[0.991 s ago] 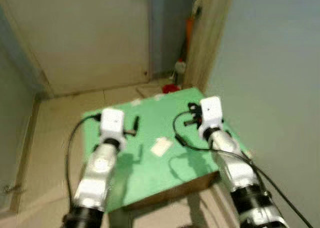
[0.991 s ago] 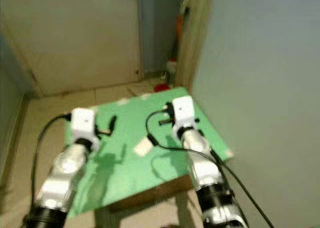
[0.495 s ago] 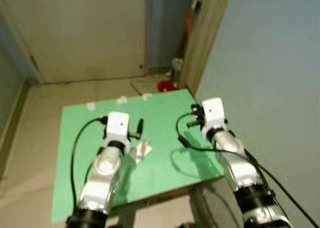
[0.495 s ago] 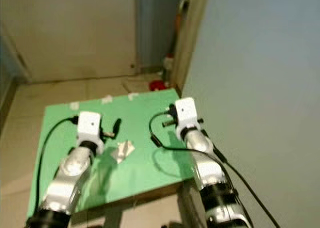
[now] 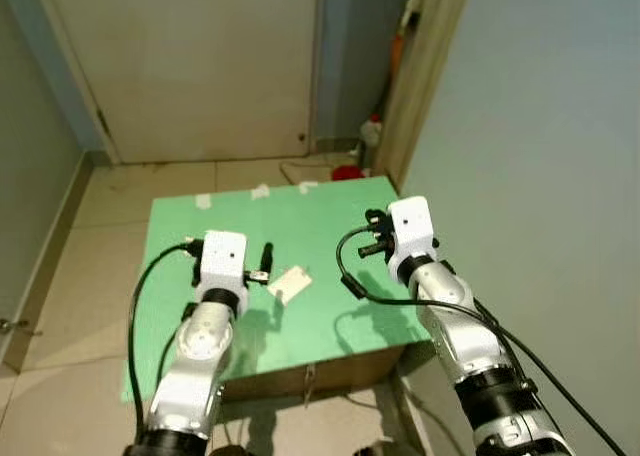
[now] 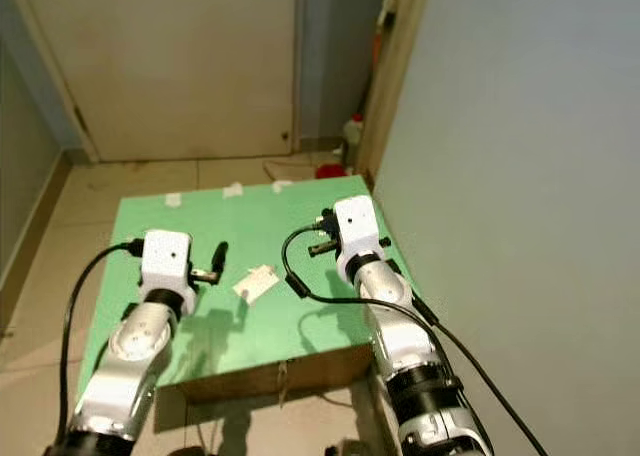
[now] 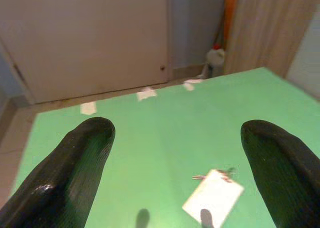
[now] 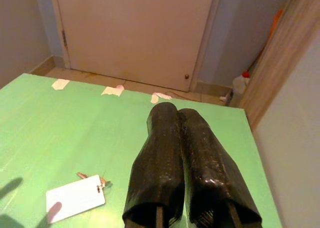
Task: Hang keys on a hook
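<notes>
A small bunch of keys with a white card tag [image 5: 290, 283] lies flat on the green table top [image 5: 330, 211], between my two arms. My left gripper [image 7: 177, 130] hovers just left of the tag, and its black fingers [image 7: 80, 158] stand wide apart with nothing between them. In the left wrist view the tag [image 7: 212, 193] and keys [image 7: 215, 176] lie ahead, nearer one finger. My right gripper [image 8: 172, 113] is shut and empty, held over the table to the right of the tag [image 8: 75, 198].
A pale door [image 5: 200, 66] closes the room behind the table. A wooden frame, a white bottle [image 5: 372, 131] and a red object [image 5: 347, 172] stand at the far right corner. A blue-grey wall [image 5: 540, 126] runs close along the right. Tiled floor lies to the left.
The whole view has shifted and steadied as the camera moved. Both arms keep much the same pose over the table. The keys and tag lie where they were.
</notes>
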You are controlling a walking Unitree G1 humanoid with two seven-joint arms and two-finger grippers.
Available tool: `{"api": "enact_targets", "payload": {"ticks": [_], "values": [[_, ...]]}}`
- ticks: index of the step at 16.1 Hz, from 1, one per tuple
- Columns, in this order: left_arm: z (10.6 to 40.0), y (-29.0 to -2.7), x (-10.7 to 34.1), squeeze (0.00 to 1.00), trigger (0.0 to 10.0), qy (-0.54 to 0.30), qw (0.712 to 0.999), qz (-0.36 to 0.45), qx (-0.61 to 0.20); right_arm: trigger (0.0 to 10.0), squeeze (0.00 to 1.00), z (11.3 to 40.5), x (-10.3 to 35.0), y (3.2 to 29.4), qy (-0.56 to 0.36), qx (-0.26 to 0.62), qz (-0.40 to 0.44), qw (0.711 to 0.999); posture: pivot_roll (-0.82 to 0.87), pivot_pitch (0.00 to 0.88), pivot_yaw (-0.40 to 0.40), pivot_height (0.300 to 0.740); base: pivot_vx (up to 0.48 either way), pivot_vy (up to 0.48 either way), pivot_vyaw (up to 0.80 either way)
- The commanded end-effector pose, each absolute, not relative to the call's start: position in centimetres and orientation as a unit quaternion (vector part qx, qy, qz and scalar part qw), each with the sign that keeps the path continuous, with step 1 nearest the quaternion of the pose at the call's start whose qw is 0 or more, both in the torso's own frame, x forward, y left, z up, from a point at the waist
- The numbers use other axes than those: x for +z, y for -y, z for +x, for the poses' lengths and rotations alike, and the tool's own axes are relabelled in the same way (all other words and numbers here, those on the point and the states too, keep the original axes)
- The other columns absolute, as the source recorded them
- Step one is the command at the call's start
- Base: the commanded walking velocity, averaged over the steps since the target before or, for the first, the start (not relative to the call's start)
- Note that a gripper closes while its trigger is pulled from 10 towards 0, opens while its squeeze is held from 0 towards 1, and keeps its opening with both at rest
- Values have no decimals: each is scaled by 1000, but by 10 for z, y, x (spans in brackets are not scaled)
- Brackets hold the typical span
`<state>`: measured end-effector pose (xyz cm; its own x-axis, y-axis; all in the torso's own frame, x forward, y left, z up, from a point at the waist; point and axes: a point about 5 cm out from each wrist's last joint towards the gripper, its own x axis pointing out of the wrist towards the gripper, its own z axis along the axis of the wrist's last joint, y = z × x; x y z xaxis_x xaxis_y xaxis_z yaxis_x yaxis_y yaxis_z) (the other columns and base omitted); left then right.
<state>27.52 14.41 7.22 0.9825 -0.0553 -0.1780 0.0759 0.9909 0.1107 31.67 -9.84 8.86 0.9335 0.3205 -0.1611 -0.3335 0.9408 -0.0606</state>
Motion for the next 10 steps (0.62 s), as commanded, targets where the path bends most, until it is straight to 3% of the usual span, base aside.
{"api": "enact_targets", "payload": {"ticks": [1,5,8,10], "values": [[275,-142,77,0,10000,-78,995,54,-37,10000,0,318,88,101,-79,165,-47,982,2,74,-54,722,458,0,0],[285,-143,71,0,10000,-104,990,85,-45,10000,0,315,87,103,-82,165,-50,982,-13,93,-58,722,469,0,0],[301,-145,52,0,10000,-181,973,131,-62,10000,0,300,84,115,-92,158,-55,982,-73,182,-73,722,0,0,0],[311,-152,45,0,10000,-202,962,170,-71,10000,0,274,82,137,-105,147,-71,981,-169,253,-87,722,0,0,0]]}}
